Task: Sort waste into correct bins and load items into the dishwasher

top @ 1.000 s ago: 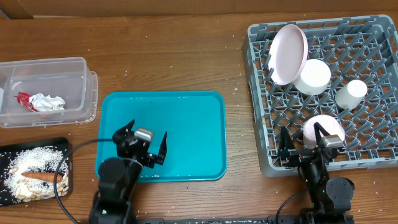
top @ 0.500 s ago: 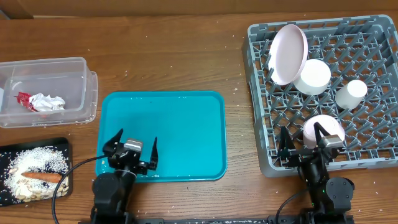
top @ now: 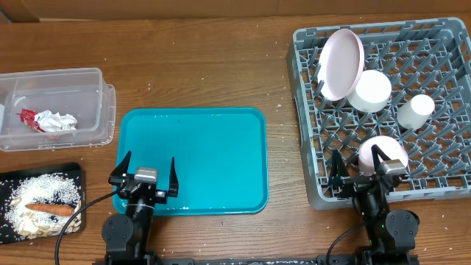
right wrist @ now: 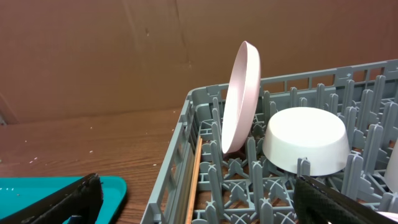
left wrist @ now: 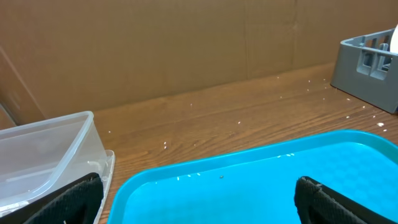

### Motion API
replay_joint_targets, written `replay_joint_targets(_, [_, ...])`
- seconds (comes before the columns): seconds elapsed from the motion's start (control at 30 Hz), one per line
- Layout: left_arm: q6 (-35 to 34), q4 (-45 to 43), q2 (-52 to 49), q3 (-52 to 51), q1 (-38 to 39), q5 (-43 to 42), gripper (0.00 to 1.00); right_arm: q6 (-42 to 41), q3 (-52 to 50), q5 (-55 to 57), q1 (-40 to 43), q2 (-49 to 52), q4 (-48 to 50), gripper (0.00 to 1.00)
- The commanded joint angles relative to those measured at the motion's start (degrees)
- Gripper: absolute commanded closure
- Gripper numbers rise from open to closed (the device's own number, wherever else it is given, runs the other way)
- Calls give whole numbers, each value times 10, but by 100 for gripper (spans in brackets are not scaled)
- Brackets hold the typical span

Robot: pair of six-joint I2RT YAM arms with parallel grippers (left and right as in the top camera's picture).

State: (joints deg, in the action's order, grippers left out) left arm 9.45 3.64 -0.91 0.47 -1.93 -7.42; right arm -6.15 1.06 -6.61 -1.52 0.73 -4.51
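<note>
The teal tray [top: 206, 147] lies bare in the middle; the left wrist view shows its surface [left wrist: 261, 177]. My left gripper [top: 149, 163] is open and empty over the tray's front left edge, with its fingers wide apart [left wrist: 199, 208]. My right gripper [top: 356, 166] is open and empty at the front left of the grey dish rack [top: 441, 158], its fingers apart [right wrist: 199, 208]. The rack holds a pink plate [top: 341, 62] on edge, a white bowl [top: 369, 90], a white cup [top: 416, 110] and a pink bowl [top: 384, 151]. The plate [right wrist: 239, 96] and white bowl [right wrist: 305, 140] also show in the right wrist view.
A clear bin [top: 73, 81] at the left holds a crumpled wrapper [top: 53, 121]. A black tray [top: 73, 173] with rice and a carrot [top: 48, 208] sits at the front left. A wooden stick [right wrist: 194, 180] lies along the rack's left wall.
My left arm has pulled back toward the table's front and to the left, and its gripper has turned to face straight ahead. The right arm has not moved.
</note>
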Motion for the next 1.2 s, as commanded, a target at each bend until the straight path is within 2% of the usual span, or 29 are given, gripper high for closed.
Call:
replay_joint_targets(0.0, [8,1,7,-2,-9,5,0,2,-6,5,2,-6,3,0])
replay_joint_targets(0.2, [8,1,7,-2,-34,6,0,2,-6,5,2,-6,3,0])
replay_joint_targets(1.17, [8,2,7,-2,-33,5,0,2,-6,5,2,-6,3,0])
